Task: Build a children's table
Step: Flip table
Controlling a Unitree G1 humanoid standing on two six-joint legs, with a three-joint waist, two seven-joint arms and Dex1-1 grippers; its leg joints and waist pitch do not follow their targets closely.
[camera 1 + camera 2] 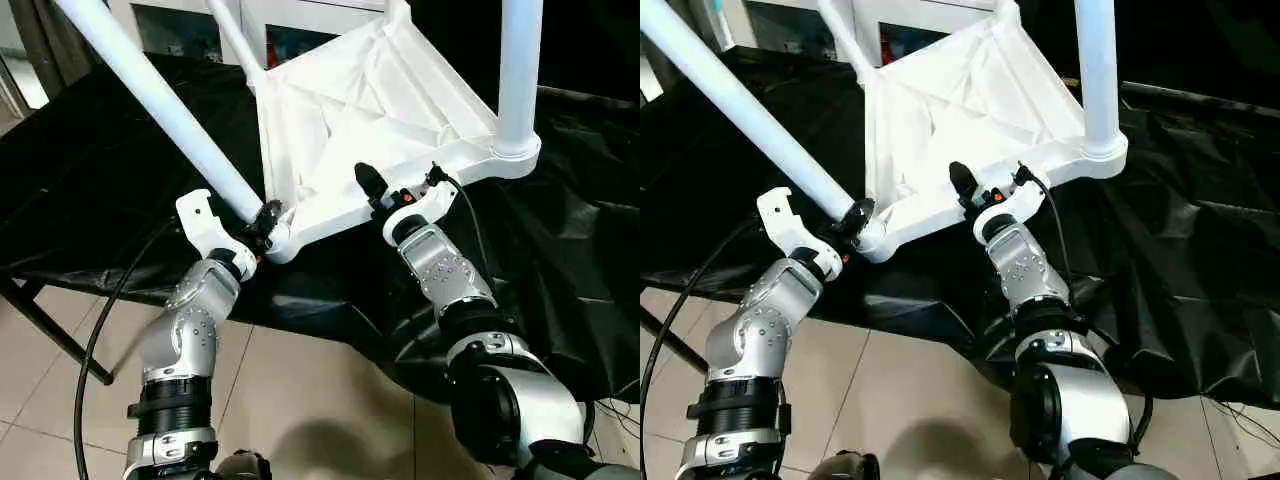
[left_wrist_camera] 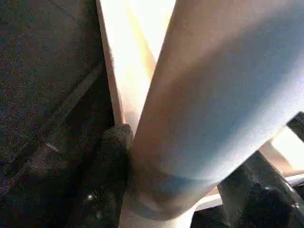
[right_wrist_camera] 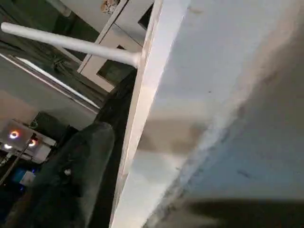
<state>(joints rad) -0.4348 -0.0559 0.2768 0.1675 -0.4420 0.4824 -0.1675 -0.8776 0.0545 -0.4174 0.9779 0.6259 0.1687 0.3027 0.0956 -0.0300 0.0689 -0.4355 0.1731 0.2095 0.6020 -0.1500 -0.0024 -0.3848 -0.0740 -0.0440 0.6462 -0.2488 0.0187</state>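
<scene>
Left pincer (image 1: 262,222) gripped the near-corner leg (image 1: 150,95) right at its socket; right pincer (image 1: 385,190) straddled the tabletop's (image 1: 370,110) near rim, whether clamped or just around it couldn't be told. Tabletop sat tilted, ribs up, near the table's (image 1: 560,260) front edge, another leg (image 1: 520,70) upright at the right corner, a third (image 1: 235,40) at the far corner. Step looked like seating the near leg; next probably push or twist it home. Leg tops were cut off.
</scene>
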